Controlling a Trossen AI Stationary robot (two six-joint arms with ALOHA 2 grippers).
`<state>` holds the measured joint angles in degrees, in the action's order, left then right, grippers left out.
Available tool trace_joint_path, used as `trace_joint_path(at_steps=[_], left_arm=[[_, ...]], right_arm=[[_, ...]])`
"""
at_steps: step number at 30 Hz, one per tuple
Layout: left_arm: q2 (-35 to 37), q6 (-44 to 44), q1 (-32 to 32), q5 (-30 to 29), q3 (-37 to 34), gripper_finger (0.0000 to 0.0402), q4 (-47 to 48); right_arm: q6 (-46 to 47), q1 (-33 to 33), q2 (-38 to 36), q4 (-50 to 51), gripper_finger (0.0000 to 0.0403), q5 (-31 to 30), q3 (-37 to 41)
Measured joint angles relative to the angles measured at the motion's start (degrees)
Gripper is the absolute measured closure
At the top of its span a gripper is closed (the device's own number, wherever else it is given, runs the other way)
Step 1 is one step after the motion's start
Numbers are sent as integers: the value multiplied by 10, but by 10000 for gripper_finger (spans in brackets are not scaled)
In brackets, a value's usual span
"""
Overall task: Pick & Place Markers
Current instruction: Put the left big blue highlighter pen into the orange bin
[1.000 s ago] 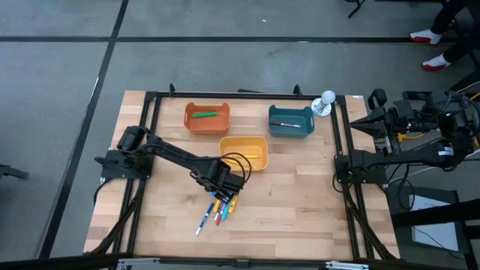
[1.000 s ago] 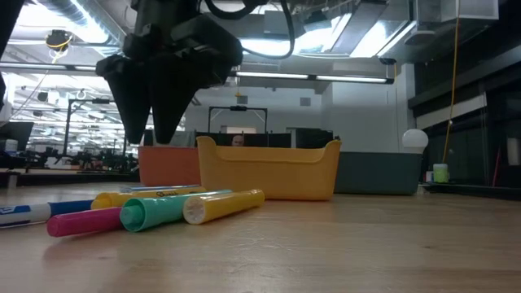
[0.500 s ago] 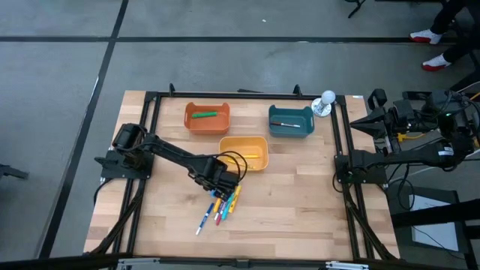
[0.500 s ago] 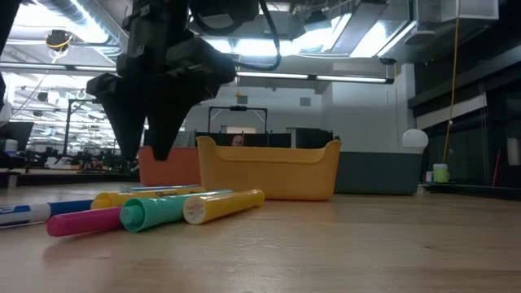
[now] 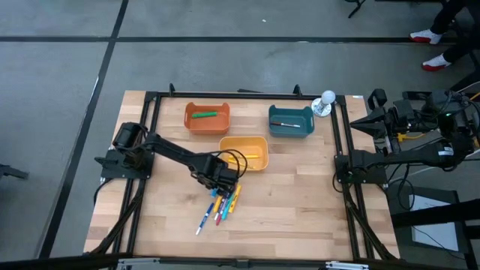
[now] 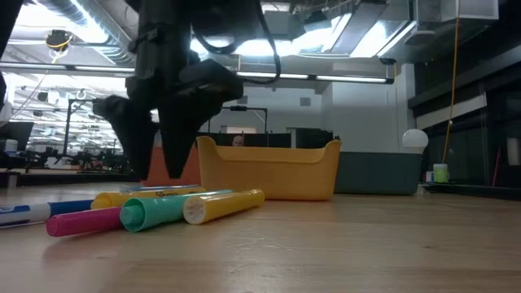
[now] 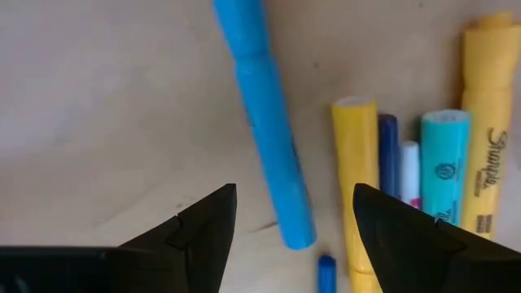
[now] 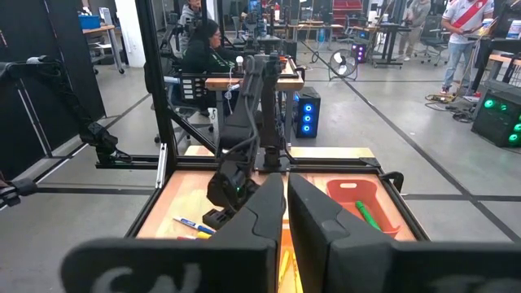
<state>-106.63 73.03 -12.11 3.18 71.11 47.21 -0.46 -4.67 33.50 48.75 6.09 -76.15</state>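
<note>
Left hand [image 7: 289,213] is spread wide, hovering right over the blue marker [image 7: 264,122] at the far end of the marker pile [image 5: 221,206] mid-bench. I'd straddle that one squarely, drop straight down, avoid nudging the yellow marker [image 7: 356,175]. Right hand [image 8: 286,213] pressed together, parked right.

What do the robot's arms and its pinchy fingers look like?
Both arms are black and made of jointed sections. The left arm has thin black cables looping over its wrist near the left gripper. Its fingers are dark, pointed wedges. The right arm looks the same, with cables bunched behind it. The right gripper has smooth, dark grey fingers.
</note>
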Motion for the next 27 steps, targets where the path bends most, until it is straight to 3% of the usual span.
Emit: trace_joint_path(at_steps=[27], left_arm=[[-23, 42, 3, -18, -24, 162, -22]], right_arm=[[0, 0, 0, 0, 379, 0, 0]])
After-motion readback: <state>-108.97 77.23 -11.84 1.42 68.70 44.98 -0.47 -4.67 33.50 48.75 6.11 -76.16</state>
